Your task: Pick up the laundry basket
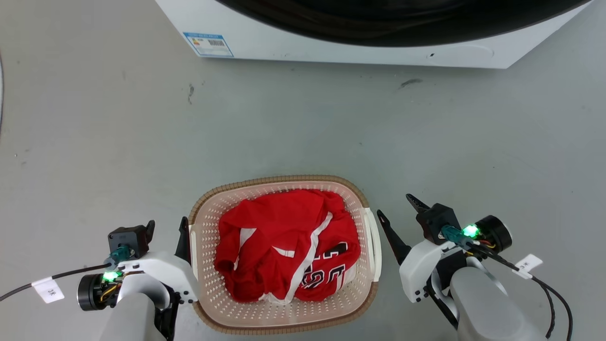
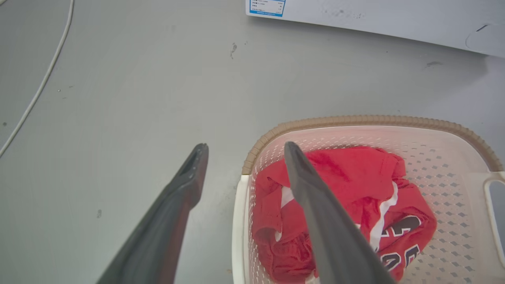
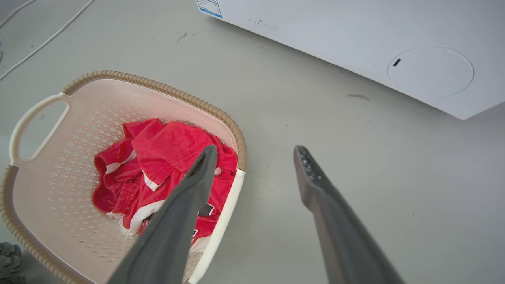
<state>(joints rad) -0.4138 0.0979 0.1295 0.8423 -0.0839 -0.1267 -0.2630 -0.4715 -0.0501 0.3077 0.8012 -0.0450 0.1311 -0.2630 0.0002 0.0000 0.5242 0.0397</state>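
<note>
The laundry basket (image 1: pixel 279 180) stands on the grey floor, cream-pink and perforated with a brown rim, holding a crumpled red jersey (image 1: pixel 284 237). My left gripper (image 1: pixel 167 232) is open just outside the basket's left white handle (image 1: pixel 193 251), its inner finger close beside it. My right gripper (image 1: pixel 396 207) is open a short way off the right white handle (image 1: pixel 374 241), not touching it. In the left wrist view the open left gripper (image 2: pixel 245 146) shows one finger against the floor and one against the basket. In the right wrist view the open right gripper (image 3: pixel 255 148) hangs beside the basket (image 3: pixel 158 87).
A white washing machine (image 1: pixel 355 49) stands on the floor beyond the basket, with bare grey floor between them. A thin white cable (image 2: pixel 39 83) lies on the floor far to the left. The machine's lower panel (image 3: pixel 355 39) has a round cover.
</note>
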